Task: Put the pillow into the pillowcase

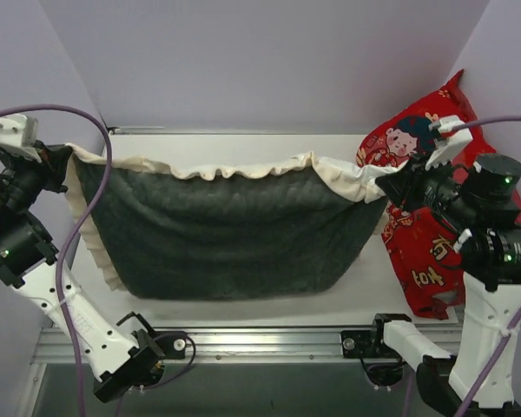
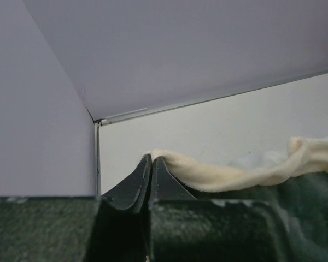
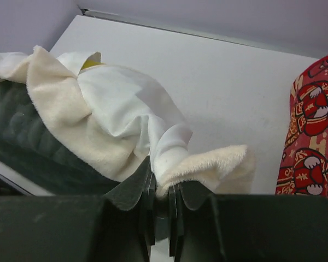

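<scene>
Hanging dark quilted pillowcase (image 1: 230, 230), cream frill, stretched between corners

Red cartoon cushion (image 1: 425, 256) at right, white table (image 1: 243, 148)

Grey quilted pillowcase (image 1: 226, 230), cream frill (image 1: 243, 167), white lining

Layout: dark grey quilted fabric pillowcase (image 1: 226, 234) with cream frill, spanned left to right over the white flat table (image 1: 243, 143).

Its left corner sits in the black two-finger left gripper (image 1: 56, 161) and its right corner in the matching right gripper (image 1: 398, 184), with the frilled mouth at the rear. The thin white fabric lining (image 3: 120, 103) shows inside that mouth at the right end. The red printed fabric cushion (image 1: 425, 252) lies right of the case, behind the right gripper.
</scene>
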Tool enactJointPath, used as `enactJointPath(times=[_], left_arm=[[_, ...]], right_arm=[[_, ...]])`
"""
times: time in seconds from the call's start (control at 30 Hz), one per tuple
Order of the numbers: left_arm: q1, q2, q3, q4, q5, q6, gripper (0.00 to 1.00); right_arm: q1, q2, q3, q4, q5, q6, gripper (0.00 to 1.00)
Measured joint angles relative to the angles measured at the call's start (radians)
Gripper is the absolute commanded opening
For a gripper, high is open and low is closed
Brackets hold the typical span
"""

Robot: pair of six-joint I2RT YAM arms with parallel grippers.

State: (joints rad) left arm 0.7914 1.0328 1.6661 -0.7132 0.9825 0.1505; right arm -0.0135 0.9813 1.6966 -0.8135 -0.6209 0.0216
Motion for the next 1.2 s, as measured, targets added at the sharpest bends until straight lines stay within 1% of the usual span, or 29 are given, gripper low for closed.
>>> enactJointPath(times=[0.03,0.1,0.17,0.27,0.3,0.33,0.37,0.4,0.43,0.47,0.5,0.53,0.57,0.6,0.63,0.7,0.77,0.83,0.97,1.03,1.1,1.2], left_arm=[[-0.025,0.003,-0.01,0.033,-0.012,-0.011,0.0],[-0.118,0.024,-0.046,0.075,-0.055,-0.009,0.0],[-0.248,0.069,-0.09,0.098,-0.129,0.016,0.0],[-0.403,0.166,-0.168,0.152,-0.248,0.053,0.0],[-0.447,0.229,-0.195,0.185,-0.3,0.06,0.0],[-0.481,0.295,-0.2,0.203,-0.344,0.064,0.0],[-0.509,0.373,-0.195,0.226,-0.392,0.068,0.25],[-0.531,0.469,-0.163,0.219,-0.438,0.077,0.4],[-0.548,0.582,-0.082,0.198,-0.48,0.08,0.51],[-0.559,0.701,0.024,0.189,-0.524,0.081,0.56],[-0.563,0.814,0.145,0.155,-0.567,0.079,0.73],[-0.563,0.918,0.282,0.107,-0.599,0.079,0.86],[-0.557,0.99,0.378,0.093,-0.624,0.077,0.88],[-0.549,1.027,0.433,0.068,-0.634,0.071,0.91],[-0.538,1.032,0.443,0.041,-0.64,0.072,0.91],[-0.513,0.98,0.41,-0.02,-0.639,0.09,0.91],[-0.495,0.872,0.286,-0.026,-0.636,0.12,0.93],[-0.491,0.742,0.146,-0.064,-0.617,0.147,0.93],[-0.525,0.495,-0.132,-0.127,-0.566,0.193,0.91],[-0.555,0.393,-0.279,-0.154,-0.544,0.204,0.89],[-0.591,0.32,-0.428,-0.19,-0.528,0.202,0.88],[-0.655,0.28,-0.595,-0.221,-0.535,0.18,0.85]], right_arm=[[0.0,0.014,0.002,0.001,0.02,0.0,0.0],[0.0,0.082,0.003,0.0,0.048,0.003,0.0],[0.0,0.192,0.0,0.011,0.063,0.01,0.0],[0.002,0.399,-0.022,0.071,0.088,0.029,0.0],[0.002,0.473,-0.022,0.09,0.103,0.033,0.12],[0.002,0.55,-0.013,0.108,0.122,0.039,0.33],[0.002,0.646,0.035,0.097,0.145,0.05,0.58],[0.002,0.742,0.109,0.101,0.169,0.056,0.92],[-0.001,0.836,0.186,0.124,0.202,0.054,1.0],[-0.005,0.925,0.271,0.14,0.243,0.035,1.0],[-0.01,0.994,0.341,0.16,0.271,0.027,1.0],[-0.019,1.046,0.399,0.165,0.292,0.021,1.0],[-0.032,1.077,0.436,0.159,0.301,0.015,1.0],[-0.051,1.08,0.442,0.153,0.301,0.01,1.0],[-0.069,1.067,0.431,0.138,0.298,0.004,1.0],[-0.1,0.98,0.312,0.149,0.279,-0.014,1.0],[-0.125,0.854,0.149,0.13,0.252,-0.032,1.0],[-0.123,0.724,-0.013,0.117,0.206,-0.049,1.0],[-0.048,0.526,-0.28,0.063,0.121,-0.097,1.0],[0.017,0.475,-0.384,0.037,0.098,-0.121,0.99],[0.079,0.46,-0.471,0.026,0.089,-0.14,0.99],[0.153,0.477,-0.573,0.016,0.089,-0.159,0.99]])
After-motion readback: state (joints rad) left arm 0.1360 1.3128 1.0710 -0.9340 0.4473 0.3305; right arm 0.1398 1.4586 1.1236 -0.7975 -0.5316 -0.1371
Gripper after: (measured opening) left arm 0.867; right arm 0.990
